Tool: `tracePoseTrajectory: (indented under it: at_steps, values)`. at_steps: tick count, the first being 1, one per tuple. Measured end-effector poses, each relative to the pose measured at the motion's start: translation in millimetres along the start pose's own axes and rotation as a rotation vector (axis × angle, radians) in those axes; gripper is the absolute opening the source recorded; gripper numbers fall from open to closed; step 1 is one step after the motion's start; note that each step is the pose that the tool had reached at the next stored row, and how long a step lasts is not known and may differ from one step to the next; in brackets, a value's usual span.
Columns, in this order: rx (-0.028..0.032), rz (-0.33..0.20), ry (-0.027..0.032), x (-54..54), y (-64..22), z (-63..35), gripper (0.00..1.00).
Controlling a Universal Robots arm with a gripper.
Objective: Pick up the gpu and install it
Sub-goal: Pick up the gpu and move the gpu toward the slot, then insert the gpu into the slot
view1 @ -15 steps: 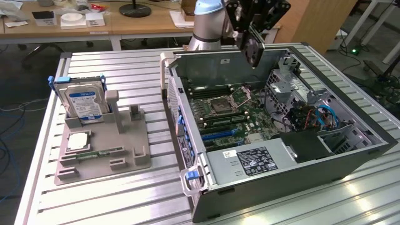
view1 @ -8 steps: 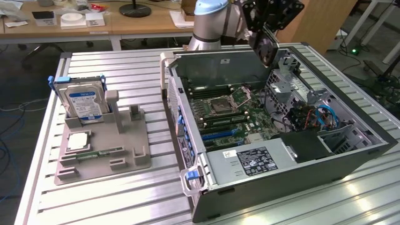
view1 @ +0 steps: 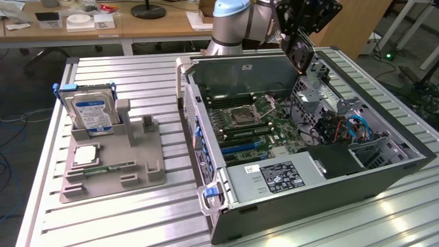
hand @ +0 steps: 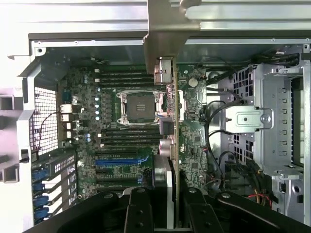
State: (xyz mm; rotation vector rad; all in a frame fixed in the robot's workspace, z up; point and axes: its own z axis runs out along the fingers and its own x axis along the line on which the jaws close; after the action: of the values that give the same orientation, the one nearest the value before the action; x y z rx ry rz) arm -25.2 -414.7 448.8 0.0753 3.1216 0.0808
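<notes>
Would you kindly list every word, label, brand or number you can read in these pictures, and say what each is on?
Nothing can be read for certain.
Blue label on the hard drive: print too small.
Black sticker on the power supply: text too small.
White sticker beside it: blurred.
On the gpu in the gripper: no legible marking.
</notes>
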Motion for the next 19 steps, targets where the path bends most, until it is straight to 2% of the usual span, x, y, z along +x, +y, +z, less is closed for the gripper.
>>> tracePoseTrajectory:
  at_steps: [15,19]
  values:
    - [-0.0011,-0.001,0.0,0.0,0.0,0.0,0.28]
    - [-0.0015,-0.019,0.001,0.0,0.0,0.0,0.28]
